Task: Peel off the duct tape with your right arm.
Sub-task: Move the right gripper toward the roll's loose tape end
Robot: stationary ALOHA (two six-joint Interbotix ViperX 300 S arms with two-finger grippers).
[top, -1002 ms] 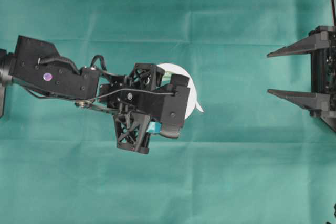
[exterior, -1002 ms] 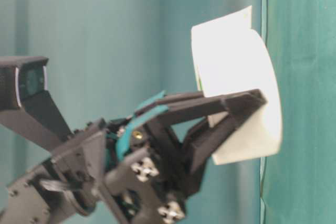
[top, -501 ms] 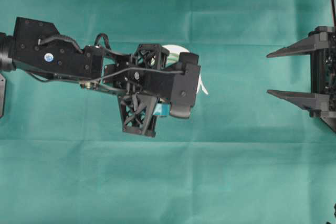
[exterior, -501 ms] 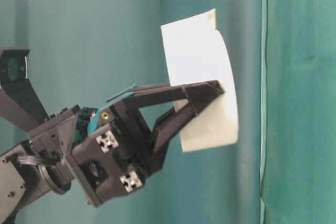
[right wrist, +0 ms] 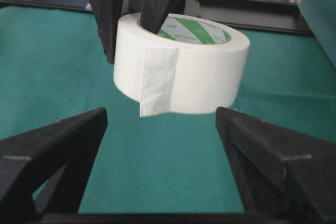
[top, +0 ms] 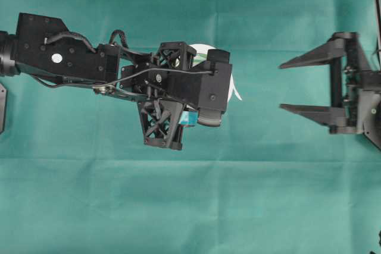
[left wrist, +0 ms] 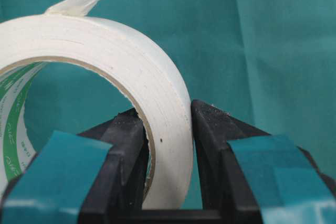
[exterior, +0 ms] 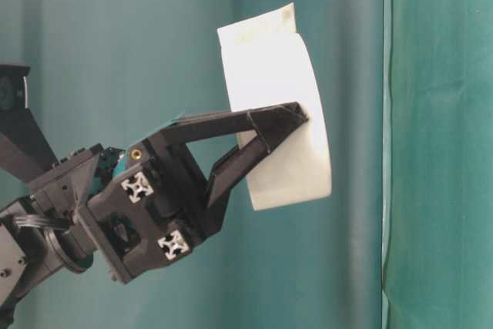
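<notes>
The duct tape (top: 201, 48) is a white roll held in the air above the green cloth, and my left gripper (top: 217, 87) is shut on its wall. In the left wrist view one finger sits inside the ring and one outside the duct tape (left wrist: 131, 61). The loose end strip (right wrist: 157, 82) hangs on the side of the roll (right wrist: 205, 72) facing my right gripper (right wrist: 160, 116). The right gripper (top: 281, 86) is open, level with the roll and a short gap to its right, touching nothing. From table level the tape (exterior: 273, 67) is held nearly flat in the left gripper (exterior: 296, 113).
Green cloth (top: 190, 206) covers the whole table, with faint crease lines across it. A black frame rail (right wrist: 252, 3) runs behind the table in the right wrist view. The left arm's body (top: 59, 57) stretches in from the left edge.
The left arm has carried the tape a little to the right and higher. The right gripper has moved left toward the roll, staying open.
</notes>
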